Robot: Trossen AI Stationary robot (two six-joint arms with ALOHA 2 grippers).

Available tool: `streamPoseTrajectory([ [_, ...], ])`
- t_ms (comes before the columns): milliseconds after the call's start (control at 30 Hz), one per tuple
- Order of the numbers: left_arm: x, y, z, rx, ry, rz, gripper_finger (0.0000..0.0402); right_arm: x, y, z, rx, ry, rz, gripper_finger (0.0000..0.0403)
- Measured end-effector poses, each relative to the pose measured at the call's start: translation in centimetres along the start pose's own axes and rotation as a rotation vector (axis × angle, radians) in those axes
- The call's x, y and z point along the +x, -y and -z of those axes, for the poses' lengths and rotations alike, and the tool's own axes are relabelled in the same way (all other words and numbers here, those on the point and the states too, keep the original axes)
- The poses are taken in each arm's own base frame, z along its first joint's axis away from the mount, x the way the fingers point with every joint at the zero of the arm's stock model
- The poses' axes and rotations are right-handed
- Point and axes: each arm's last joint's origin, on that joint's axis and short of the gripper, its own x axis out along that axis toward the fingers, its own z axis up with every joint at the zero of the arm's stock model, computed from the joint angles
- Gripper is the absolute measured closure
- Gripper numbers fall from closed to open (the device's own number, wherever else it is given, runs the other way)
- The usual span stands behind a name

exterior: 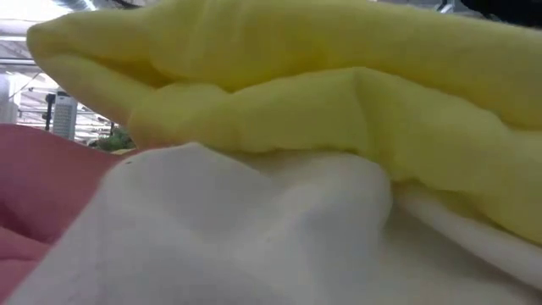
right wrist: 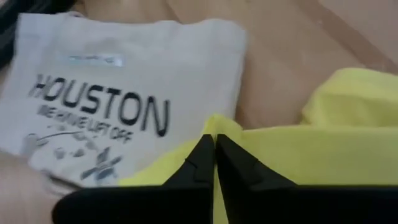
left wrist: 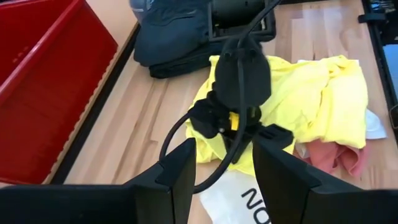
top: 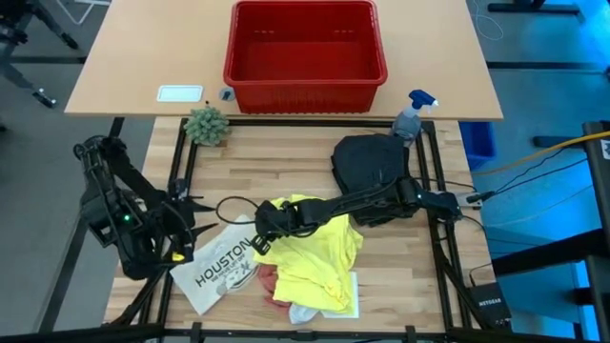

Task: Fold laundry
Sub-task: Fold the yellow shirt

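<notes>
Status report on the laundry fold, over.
Right claw shut on yellow T-shirt edge. Left claw open, waiting at table's left. Houston item beside the pile.

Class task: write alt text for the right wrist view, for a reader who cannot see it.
The right gripper, its dark fingers pinched shut on a corner of the yellow T-shirt, fills the foreground. Behind it a flat white cloth printed "HOUSTON" lies on the wooden table.

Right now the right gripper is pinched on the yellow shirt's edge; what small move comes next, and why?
Probably lift the right gripper a little, drawing the yellow shirt clear. Its fingers are shut on the corner, and the shirt lies crumpled over the pink cloth and white cloth.
</notes>
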Motion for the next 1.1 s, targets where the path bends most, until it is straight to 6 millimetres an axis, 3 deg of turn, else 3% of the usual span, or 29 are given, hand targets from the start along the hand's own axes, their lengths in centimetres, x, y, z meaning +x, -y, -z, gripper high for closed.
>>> streamPoseTrajectory([
  [400,0.0,-0.2,0.2,-0.003,-0.008,-0.015,0.0254,-1.1,-0.2,0.2,-0.001,-0.035,0.017,0.0402],
  [567,0.0,-0.2,0.2,-0.003,-0.008,-0.014,0.0254,-4.8,-0.4,-1.0,-0.047,0.016,0.069,0.0403],
  [800,-0.1,-0.3,0.2,-0.002,-0.006,-0.011,0.0254,-9.4,1.9,-0.4,-0.128,-0.076,0.386,0.0403],
  [1100,-0.2,-0.3,0.2,-0.007,-0.006,-0.009,0.0254,-12.2,3.8,0.5,-0.169,-0.173,0.633,0.0403],
])
